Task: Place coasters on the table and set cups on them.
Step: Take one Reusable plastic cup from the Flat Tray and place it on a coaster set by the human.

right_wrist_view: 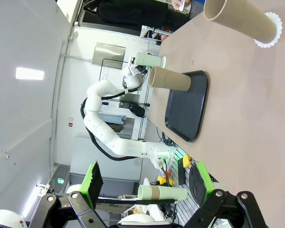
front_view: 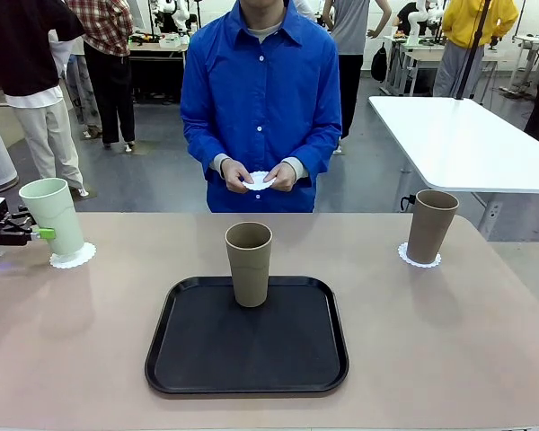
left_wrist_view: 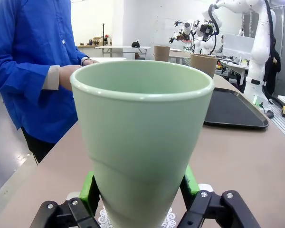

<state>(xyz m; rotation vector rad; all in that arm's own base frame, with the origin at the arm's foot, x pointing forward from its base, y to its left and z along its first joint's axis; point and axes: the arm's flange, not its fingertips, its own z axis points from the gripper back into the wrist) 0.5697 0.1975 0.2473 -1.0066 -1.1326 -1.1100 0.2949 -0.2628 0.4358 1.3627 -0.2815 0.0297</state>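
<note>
1. The mint cup (front_view: pixel 56 215) is held just above a coaster (front_view: pixel 76 259) by the tabletop's (front_view: pixel 485 341) left edge, right between the left gripper's (left_wrist_view: pixel 140 187) jaws.
2. Those jaws are clamped on the cup's lower sides.
3. The right gripper's (right_wrist_view: pixel 147 178) jaws are wide open, holding nothing.

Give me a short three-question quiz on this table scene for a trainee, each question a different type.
1. True or false: the brownish-taupe matte tumbler on the black plastic tray stands on a coaster.
2. What do the person's hands hold? A) a white lacy paper coaster B) a tumbler C) nothing
3. How many tumblers in all stand on coasters?
Key: 1 false; 2 A; 3 one, the right-hand taupe tumbler.
</note>
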